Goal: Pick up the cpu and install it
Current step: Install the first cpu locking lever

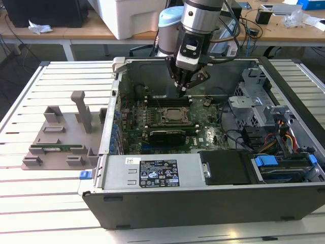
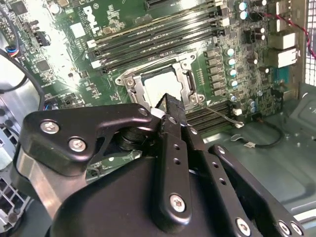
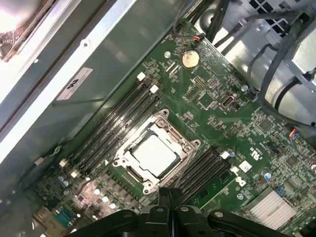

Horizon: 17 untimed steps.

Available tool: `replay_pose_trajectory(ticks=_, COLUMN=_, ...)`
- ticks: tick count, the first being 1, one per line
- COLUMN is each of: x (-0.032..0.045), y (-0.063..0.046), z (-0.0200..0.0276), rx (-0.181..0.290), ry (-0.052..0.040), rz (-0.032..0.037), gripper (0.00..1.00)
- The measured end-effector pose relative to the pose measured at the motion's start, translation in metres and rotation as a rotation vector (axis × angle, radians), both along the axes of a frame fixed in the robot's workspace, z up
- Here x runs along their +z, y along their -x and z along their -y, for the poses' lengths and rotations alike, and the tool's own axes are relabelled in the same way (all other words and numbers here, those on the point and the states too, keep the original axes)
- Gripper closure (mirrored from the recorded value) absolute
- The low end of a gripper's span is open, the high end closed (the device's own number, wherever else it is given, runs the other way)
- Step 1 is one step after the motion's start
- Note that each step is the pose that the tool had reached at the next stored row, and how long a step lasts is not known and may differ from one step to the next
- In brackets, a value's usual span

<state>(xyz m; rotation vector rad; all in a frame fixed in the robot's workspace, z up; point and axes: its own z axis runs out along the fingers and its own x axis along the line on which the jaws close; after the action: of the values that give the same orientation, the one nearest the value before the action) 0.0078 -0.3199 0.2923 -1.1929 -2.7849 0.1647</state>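
The cpu (image 3: 154, 155), a shiny silver-grey square, lies flat inside the dark metal socket frame (image 3: 174, 133) on the green motherboard. It also shows as a pale square cpu (image 2: 157, 85) partly behind my fingers in the second wrist view, and as the cpu (image 1: 175, 116) in the middle of the open computer case in the exterior view. My gripper (image 1: 183, 92) hangs just above the socket's far side, apart from the chip. Its black fingers (image 2: 172, 106) are pressed together with nothing between them. The same fingertips (image 3: 168, 193) show in the first wrist view.
Memory slots (image 3: 116, 121) flank the socket on both sides. The case walls (image 1: 114, 101) surround the board, with cables and drive bays (image 1: 264, 117) on the exterior view's right. A grey plastic fixture tray (image 1: 56, 147) with upright posts stands on the slatted table at the exterior view's left.
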Motion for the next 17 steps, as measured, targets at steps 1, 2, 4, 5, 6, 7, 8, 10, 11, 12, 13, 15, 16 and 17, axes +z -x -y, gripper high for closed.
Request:
replay_pose_trajectory(ticks=1, x=0.0000, y=0.0000, z=0.0000, rx=0.011, ry=0.0000, rz=0.0000, gripper=0.89)
replay_pose_trajectory(ticks=2, x=0.0000, y=0.0000, z=0.0000, rx=0.020, ry=0.0000, rz=0.0000, gripper=0.89)
replay_pose_trajectory(ticks=4, x=0.0000, y=0.0000, z=0.0000, rx=0.038, ry=0.0000, rz=-0.0001, gripper=0.89)
replay_pose_trajectory(ticks=5, x=0.0000, y=0.0000, z=0.0000, rx=0.052, ry=0.0001, rz=-0.0001, gripper=0.89)
replay_pose_trajectory(ticks=6, x=0.0000, y=0.0000, z=0.0000, rx=0.065, ry=0.0000, rz=0.0000, gripper=0.89)
replay_pose_trajectory(ticks=7, x=0.0000, y=0.0000, z=0.0000, rx=0.076, ry=0.0000, rz=0.0000, gripper=0.89)
replay_pose_trajectory(ticks=8, x=0.0000, y=0.0000, z=0.0000, rx=0.083, ry=0.0000, rz=-0.0001, gripper=0.89)
replay_pose_trajectory(ticks=10, x=0.0000, y=0.0000, z=0.0000, rx=0.107, ry=0.0000, rz=0.0000, gripper=0.89)
replay_pose_trajectory(ticks=11, x=0.0000, y=0.0000, z=0.0000, rx=0.114, ry=0.0000, rz=0.0000, gripper=0.89)
replay_pose_trajectory(ticks=12, x=0.0000, y=0.0000, z=0.0000, rx=0.121, ry=0.0000, rz=0.0000, gripper=0.89)
replay_pose_trajectory(ticks=13, x=0.0000, y=0.0000, z=0.0000, rx=0.129, ry=0.0000, rz=0.0000, gripper=0.89)
replay_pose_trajectory(ticks=15, x=0.0000, y=0.0000, z=0.0000, rx=0.145, ry=0.0000, rz=0.0000, gripper=0.89)
replay_pose_trajectory(ticks=16, x=0.0000, y=0.0000, z=0.0000, rx=0.164, ry=0.0000, rz=0.0000, gripper=0.89)
replay_pose_trajectory(ticks=17, x=0.0000, y=0.0000, z=0.0000, rx=0.177, ry=0.0000, rz=0.0000, gripper=0.89)
